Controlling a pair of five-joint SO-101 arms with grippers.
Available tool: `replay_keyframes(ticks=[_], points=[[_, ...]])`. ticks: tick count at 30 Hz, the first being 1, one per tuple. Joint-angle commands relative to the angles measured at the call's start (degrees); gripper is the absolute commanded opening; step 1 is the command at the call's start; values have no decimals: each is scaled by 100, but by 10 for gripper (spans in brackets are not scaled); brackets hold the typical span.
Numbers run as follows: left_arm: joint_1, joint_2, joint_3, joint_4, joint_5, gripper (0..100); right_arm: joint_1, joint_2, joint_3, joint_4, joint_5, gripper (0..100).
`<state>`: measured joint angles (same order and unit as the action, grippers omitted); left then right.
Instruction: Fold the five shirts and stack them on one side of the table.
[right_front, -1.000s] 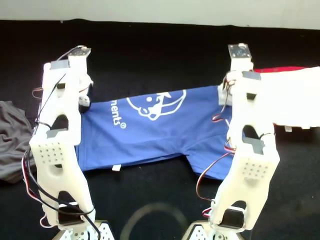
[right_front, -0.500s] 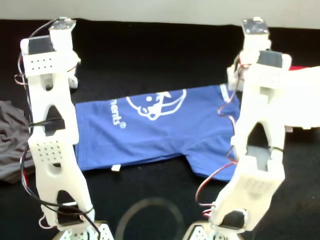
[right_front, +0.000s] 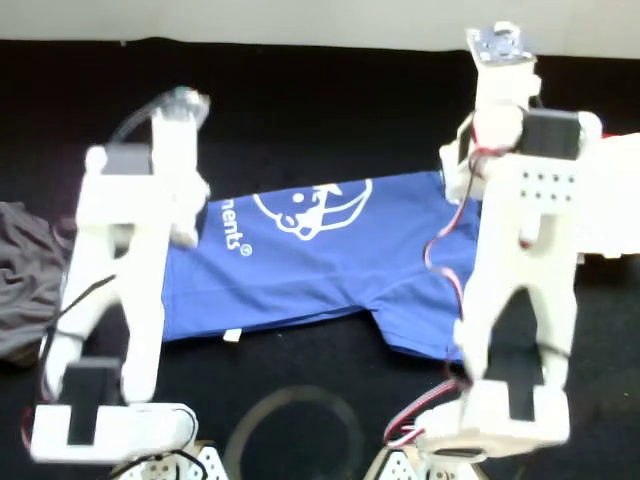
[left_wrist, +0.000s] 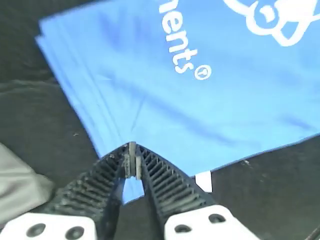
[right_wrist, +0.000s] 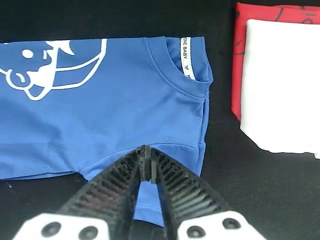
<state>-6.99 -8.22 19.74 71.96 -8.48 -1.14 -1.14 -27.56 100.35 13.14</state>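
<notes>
A blue shirt (right_front: 320, 260) with a white print lies flat on the black table, collar toward the right. My left gripper (left_wrist: 131, 160) is shut with nothing in it and hangs above the shirt's hem edge (left_wrist: 80, 100). My right gripper (right_wrist: 146, 167) is also shut and empty, above the shoulder and sleeve near the collar (right_wrist: 192, 65). In the high view the left arm (right_front: 140, 230) stands over the shirt's left end and the right arm (right_front: 525, 200) over its right end.
A folded white shirt (right_wrist: 280, 85) lies on a red one (right_wrist: 240, 60) just right of the blue shirt. A crumpled grey shirt (right_front: 25, 270) lies at the table's left edge. A pale wall runs behind the table.
Both arms have lifted up from the blue shirt's ends, and the left arm has swung in toward the hem. The shirt lies as before.
</notes>
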Motion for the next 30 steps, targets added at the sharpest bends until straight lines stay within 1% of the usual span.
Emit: replay_keyframes(ticks=[1,4,6,7,12,14,17,20,30], points=[[48,-892,1974,-1196,0,9,-268,-1218,1033,57,-44,6],[13,-1200,2853,-1890,0,9,-400,-2088,2571,-48,-18,6],[13,-1262,3284,-2330,0,9,-382,-2642,3618,-277,18,6],[22,-1253,3451,-2541,0,9,-374,-2905,4119,-444,149,6],[22,-1253,4163,-3464,0,9,-382,-3943,6492,-1341,1354,11],[40,-1253,4418,-3745,0,9,-374,-4207,7169,-1622,1793,36],[48,-1270,4673,-4220,0,9,-382,-4497,7855,-1991,2084,122],[40,-1297,4716,-4264,0,9,-391,-4699,8233,-2105,2321,199],[13,-1297,4716,-4290,0,9,-365,-5200,9112,-2255,4132,201]])
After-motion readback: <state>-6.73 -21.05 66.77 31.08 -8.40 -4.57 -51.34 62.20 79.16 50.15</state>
